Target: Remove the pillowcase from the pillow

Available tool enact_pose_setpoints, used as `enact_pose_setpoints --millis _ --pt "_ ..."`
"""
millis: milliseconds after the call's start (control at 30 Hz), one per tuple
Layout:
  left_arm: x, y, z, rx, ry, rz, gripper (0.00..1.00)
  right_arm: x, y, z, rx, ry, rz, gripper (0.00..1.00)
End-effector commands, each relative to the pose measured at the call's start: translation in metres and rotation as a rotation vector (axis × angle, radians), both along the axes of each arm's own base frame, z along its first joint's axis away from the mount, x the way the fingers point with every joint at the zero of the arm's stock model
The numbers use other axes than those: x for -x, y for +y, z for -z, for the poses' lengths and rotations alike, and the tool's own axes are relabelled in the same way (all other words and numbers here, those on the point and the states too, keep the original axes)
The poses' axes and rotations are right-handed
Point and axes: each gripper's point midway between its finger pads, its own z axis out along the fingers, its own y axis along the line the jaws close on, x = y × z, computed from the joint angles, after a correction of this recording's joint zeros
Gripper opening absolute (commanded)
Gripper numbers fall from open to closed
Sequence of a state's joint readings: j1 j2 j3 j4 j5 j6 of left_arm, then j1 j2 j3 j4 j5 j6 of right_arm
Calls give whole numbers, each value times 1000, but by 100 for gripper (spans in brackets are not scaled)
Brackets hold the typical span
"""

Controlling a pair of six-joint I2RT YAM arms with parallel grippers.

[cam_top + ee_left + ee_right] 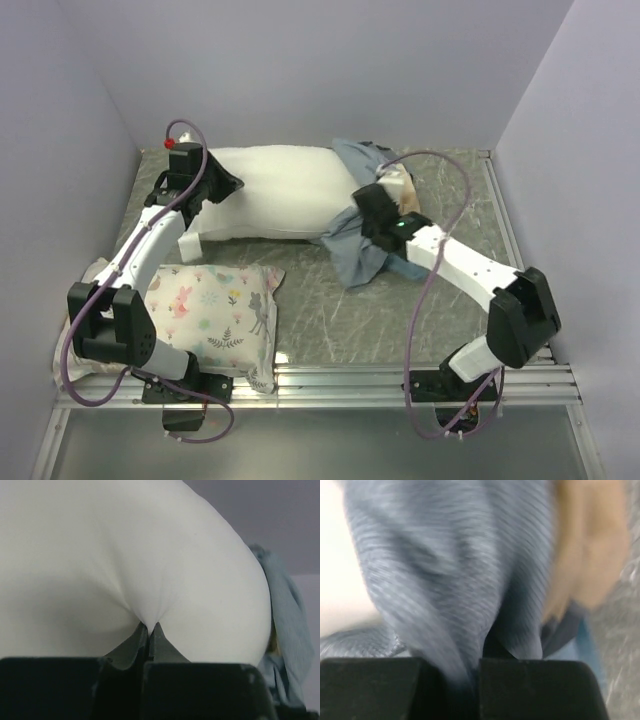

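We judge the job mostly done. The plump plain white rectangular pillow [280, 190] lies across the far middle of the grey table [330, 320], bare over nearly its whole length. The soft dusty blue-grey fabric pillowcase [352, 252] is bunched at the pillow's right end, spilling onto the table towards us, with a tan stripe showing at the far side.

The left gripper [149, 631] is clenched on a pinch of the pillow's white cover at its left end, anchoring it. The right gripper [368, 203] sits in the gathered pillowcase. Its wrist view is blurred, but the blue cloth seems to be nipped between its closed fingers.

What is left, as we read it, is the last corner. From above we cannot tell whether the pillow's right end is inside the bunched cloth or only beside it. One more pull to the right should settle that. The small white pillow printed with pastel flowers and animals [215, 310] lies apart at the near left.
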State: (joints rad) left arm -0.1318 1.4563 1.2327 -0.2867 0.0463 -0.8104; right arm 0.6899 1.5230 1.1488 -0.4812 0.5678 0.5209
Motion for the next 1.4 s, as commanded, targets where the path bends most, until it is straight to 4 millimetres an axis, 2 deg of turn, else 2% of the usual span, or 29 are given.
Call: enact_pose_setpoints --millis 0,33,67,133,200,233,300,333,400,500,567,600,633,700,733,767,800,900,933,967,1000,1100,1133,1167,1200,1233,1267,1333,1367 --pt "-32 64 -66 -16 -195 -171 0 5 -99 0 126 36 183 0" --pt "-36 87 -69 -19 -196 -219 0 -1 -121 -4 106 24 236 0" --pt "-36 93 -73 -18 -202 -222 0 -3 -134 -4 93 27 266 0" --pt "-42 113 -75 -29 -193 -257 0 -6 -156 0 57 36 311 0" --pt "-47 121 -69 -26 -174 -261 0 -6 -166 5 48 46 331 0" --pt "-49 129 -69 -24 -174 -271 0 -7 -170 7 37 47 347 0" --pt "-54 127 -66 -19 -169 -244 0 -10 -173 9 8 53 355 0" --pt "-57 121 -73 -27 -187 -202 0 -12 -168 10 -13 54 341 0" --pt "-60 110 -72 -47 -178 -164 0 -15 -149 13 -74 66 276 0" --pt "-61 82 -76 -107 -187 -80 2 -19 -132 14 -101 69 232 0" --pt "-60 64 -79 -143 -193 -34 15 -21 -128 17 -105 78 220 0" --pt "-58 62 -81 -165 -200 -21 38 -21 -123 20 -122 87 199 0" --pt "-53 42 -78 -179 -189 14 50 -23 -121 20 -135 80 193 0" --pt "-46 26 -85 -209 -207 41 67 -22 -116 23 -148 88 177 0" --pt "-38 5 -86 -236 -205 86 75 -23 -114 25 -154 93 169 0" --pt "-34 4 -93 -271 -217 58 77 -23 -113 26 -152 96 168 0" --pt "-26 -18 -93 -292 -223 102 81 -23 -113 27 -149 99 168 0" --pt "-10 -52 -91 -350 -220 158 85 -23 -109 29 -162 101 157 0" --pt "3 -85 -86 -359 -220 230 85 -24 -107 29 -169 100 149 0" --pt "8 -101 -75 -374 -203 263 87 -23 -106 30 -168 104 146 0" --pt "21 -130 -71 -398 -205 305 89 -23 -105 29 -170 102 141 0" --pt "30 -168 -47 -495 -186 339 92 -24 -103 28 -176 98 139 0" --pt "39 -192 -39 -517 -186 388 92 -25 -102 28 -179 97 137 0" --pt "36 -206 -15 -555 -147 417 93 -25 -100 28 -186 100 130 0" --pt "37 -218 -15 -577 -149 435 99 -25 -99 28 -191 102 125 0" --pt "35 -224 -6 -599 -139 443 99 -25 -97 27 -196 103 121 0" --pt "30 -231 16 -629 -110 458 99 -26 -97 25 -200 97 120 0" --pt "25 -239 29 -650 -94 480 99 -26 -95 22 -207 91 113 0" --pt "22 -242 43 -670 -76 487 99 -28 -95 18 -208 84 113 0"
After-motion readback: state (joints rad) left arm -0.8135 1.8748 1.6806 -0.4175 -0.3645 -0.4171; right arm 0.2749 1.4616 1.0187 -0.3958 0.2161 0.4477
